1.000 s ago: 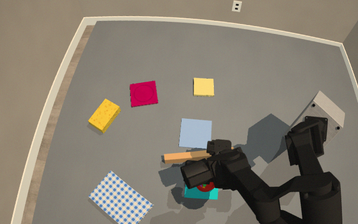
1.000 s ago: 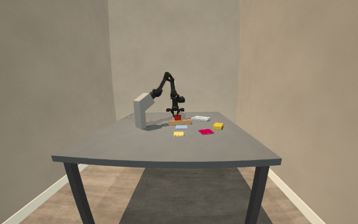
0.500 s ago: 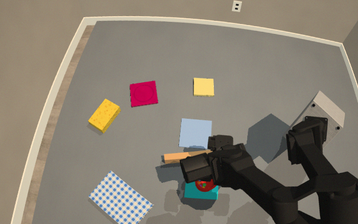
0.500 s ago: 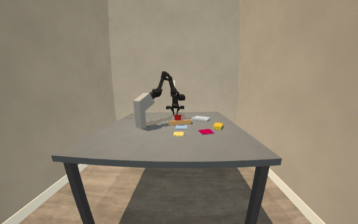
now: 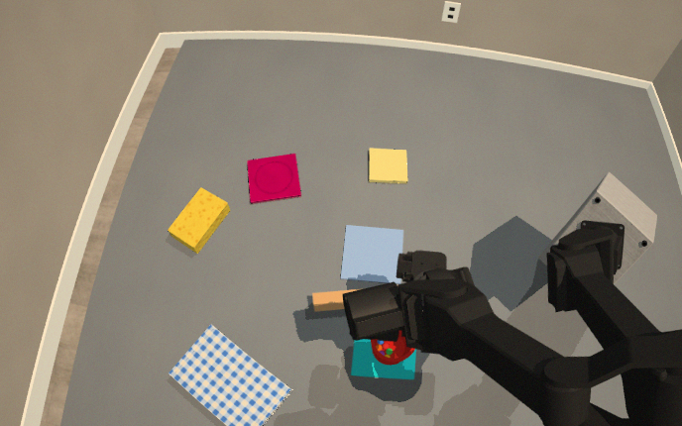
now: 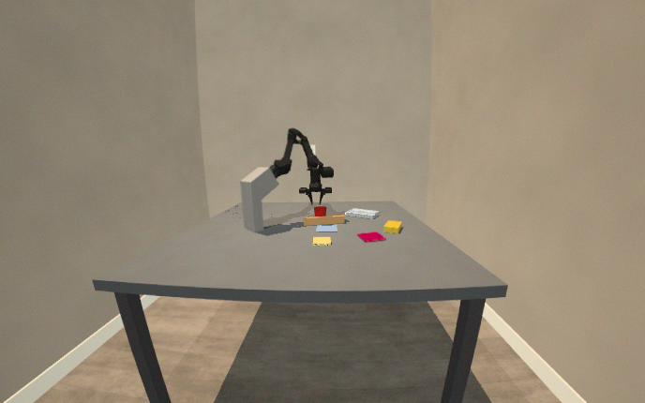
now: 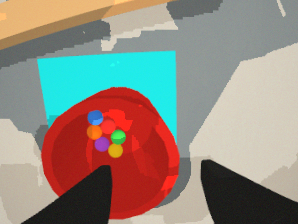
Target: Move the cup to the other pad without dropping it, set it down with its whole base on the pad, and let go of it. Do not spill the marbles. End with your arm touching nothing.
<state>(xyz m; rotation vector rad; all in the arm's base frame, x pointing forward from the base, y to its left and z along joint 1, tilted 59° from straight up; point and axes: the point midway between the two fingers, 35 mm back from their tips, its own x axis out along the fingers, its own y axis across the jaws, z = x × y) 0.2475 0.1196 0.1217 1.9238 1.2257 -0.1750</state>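
Note:
The red cup (image 5: 392, 347) stands upright on the teal pad (image 5: 383, 366) with several coloured marbles inside. In the wrist view the cup (image 7: 107, 153) covers the near part of the teal pad (image 7: 109, 79). My gripper (image 6: 315, 191) hangs just above the cup (image 6: 320, 211), apart from it. Its fingers are open and hold nothing; the left finger lies over the cup's rim in the wrist view. In the overhead view my wrist hides the fingertips and part of the cup. A magenta pad (image 5: 274, 176) with a ring mark lies far to the upper left.
An orange bar (image 5: 331, 299) lies just beyond the teal pad. A light blue square (image 5: 372, 254), a yellow square (image 5: 388, 164), a yellow sponge (image 5: 198, 219) and a blue checkered cloth (image 5: 228, 376) lie around. My grey base block (image 5: 616, 216) stands at the right.

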